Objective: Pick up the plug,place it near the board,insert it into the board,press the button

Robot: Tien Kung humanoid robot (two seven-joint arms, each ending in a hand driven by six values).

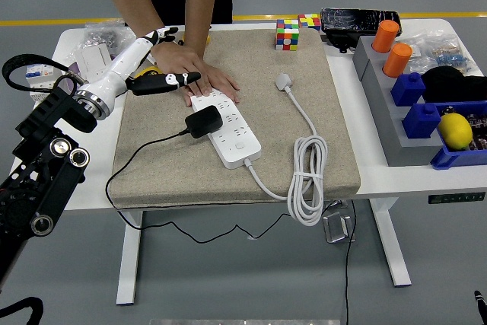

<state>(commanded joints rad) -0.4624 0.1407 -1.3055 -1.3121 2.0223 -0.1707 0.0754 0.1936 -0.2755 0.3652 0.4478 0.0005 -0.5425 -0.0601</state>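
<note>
My left hand [156, 66] hangs in the upper left of the frame, fingers spread and holding nothing, one dark finger [169, 81] stretched right toward the board's far end. A person's hand [196, 75] lies flat there, pressing that end down. The black plug [204, 121] sits in the board [226, 125] left of centre, its cable [125, 169] trailing left and down. The board's long axis runs diagonally from upper left to lower right on the beige mat [335, 157].
</note>
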